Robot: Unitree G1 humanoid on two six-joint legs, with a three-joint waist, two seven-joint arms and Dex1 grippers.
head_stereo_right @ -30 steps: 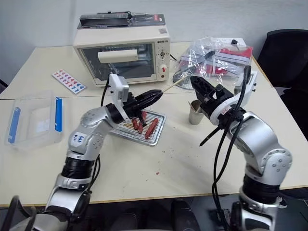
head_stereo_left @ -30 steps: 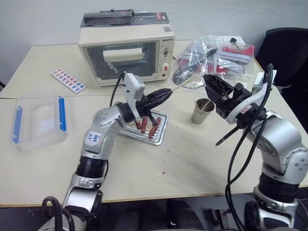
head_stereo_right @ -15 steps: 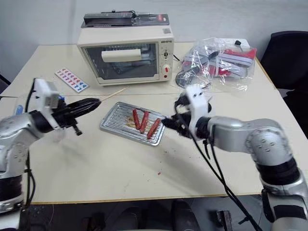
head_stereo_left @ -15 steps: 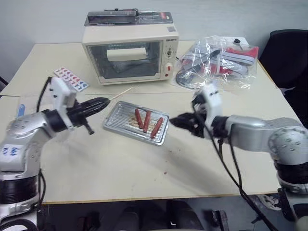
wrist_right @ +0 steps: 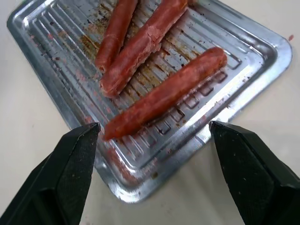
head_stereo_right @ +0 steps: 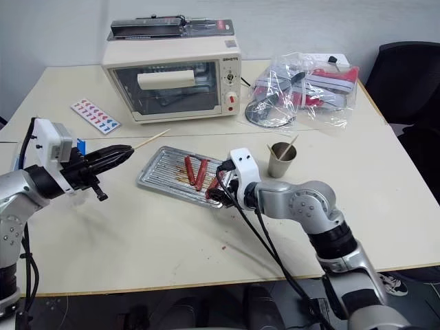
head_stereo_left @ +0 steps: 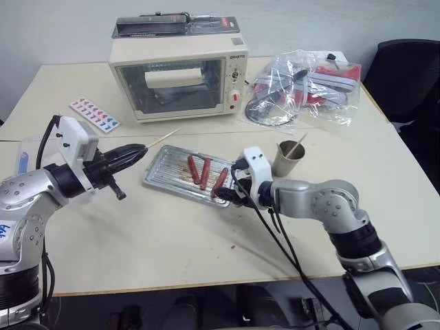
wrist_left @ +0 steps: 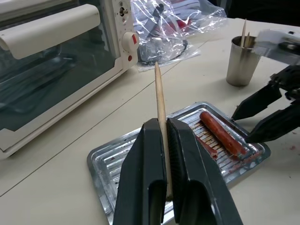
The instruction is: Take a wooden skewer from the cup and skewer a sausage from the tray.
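My left gripper (head_stereo_left: pixel 139 149) is shut on the wooden skewer (head_stereo_left: pixel 163 137), held about level to the left of the tray (head_stereo_left: pixel 155 179), pointed tip toward the tray's far side. Three sausages lie in the silver tray. My right gripper (wrist_right: pixel 153 127) is open at the tray's near right corner, its fingers (wrist_right: pixel 70 173) straddling the near end of the closest sausage (wrist_right: pixel 164 96) without touching it. The tan cup (head_stereo_left: pixel 289 159), with skewers standing in it, is on the table right of the tray, behind my right arm.
A toaster oven (head_stereo_left: pixel 179 75) stands at the back. A clear plastic bag (head_stereo_left: pixel 302 86) lies behind the cup. A patterned card (head_stereo_left: pixel 95 114) lies at the back left, a clear box with blue clips (head_stereo_right: pixel 79 146) behind my left arm, and a black chair (head_stereo_left: pixel 405 75) stands at the far right.
My left gripper swung left off the tray with the skewer, then held still. My right gripper came down from beside the cup to the tray's near right corner and opened wider.
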